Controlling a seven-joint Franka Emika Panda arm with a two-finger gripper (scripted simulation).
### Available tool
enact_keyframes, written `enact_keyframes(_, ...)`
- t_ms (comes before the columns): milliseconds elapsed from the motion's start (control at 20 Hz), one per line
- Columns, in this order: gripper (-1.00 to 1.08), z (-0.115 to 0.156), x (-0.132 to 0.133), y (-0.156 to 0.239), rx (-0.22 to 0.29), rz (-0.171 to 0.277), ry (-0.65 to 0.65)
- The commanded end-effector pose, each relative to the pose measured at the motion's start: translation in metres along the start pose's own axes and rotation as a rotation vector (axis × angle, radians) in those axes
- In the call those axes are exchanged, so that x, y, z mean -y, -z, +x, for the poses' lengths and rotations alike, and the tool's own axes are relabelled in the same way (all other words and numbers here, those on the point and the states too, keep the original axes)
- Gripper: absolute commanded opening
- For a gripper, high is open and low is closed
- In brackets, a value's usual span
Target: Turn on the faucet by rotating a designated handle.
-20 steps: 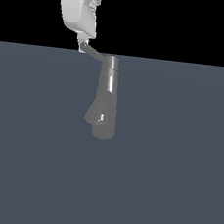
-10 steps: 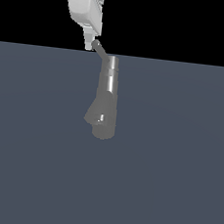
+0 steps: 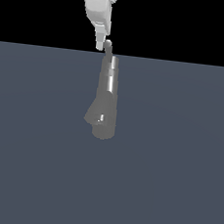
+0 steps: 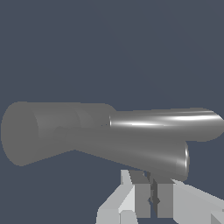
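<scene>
Viewing gripper at faucet far end, touching handle; my read: jaws nearly closed, grasp cannot be confirmed.

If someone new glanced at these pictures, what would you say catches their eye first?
First, the faucet, a grey metallic cylinder with a wider spout block, standing alone at the middle of the dark blue-grey floor in the exterior view. Next, the white gripper reaching down from above against the black background, its tip right beside the handle at the faucet's top. In the wrist view the faucet stretches across the frame, gleaming with a bright highlight.
</scene>
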State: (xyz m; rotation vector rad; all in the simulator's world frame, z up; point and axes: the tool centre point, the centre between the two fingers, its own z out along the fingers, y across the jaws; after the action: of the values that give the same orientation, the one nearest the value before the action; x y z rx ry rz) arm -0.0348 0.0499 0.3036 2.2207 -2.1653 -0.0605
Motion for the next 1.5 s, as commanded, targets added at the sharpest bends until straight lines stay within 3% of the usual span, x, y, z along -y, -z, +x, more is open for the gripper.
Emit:
enact_keyframes(0, -1.00, 0.030, -0.001, -0.002, -0.001, -0.004, -0.022)
enact_keyframes(300, -1.00, 0.072, -0.004, -0.001, -0.002, -0.006, -0.025)
enact_keyframes(350, -1.00, 0.072, -0.004, -0.001, -0.002, -0.006, -0.025)
enact_keyframes(400, -1.00, 0.043, -0.002, 0.000, 0.001, -0.003, 0.014)
enact_keyframes(1450, -1.00, 0.115, 0.043, -0.021, -0.001, -0.005, -0.016)
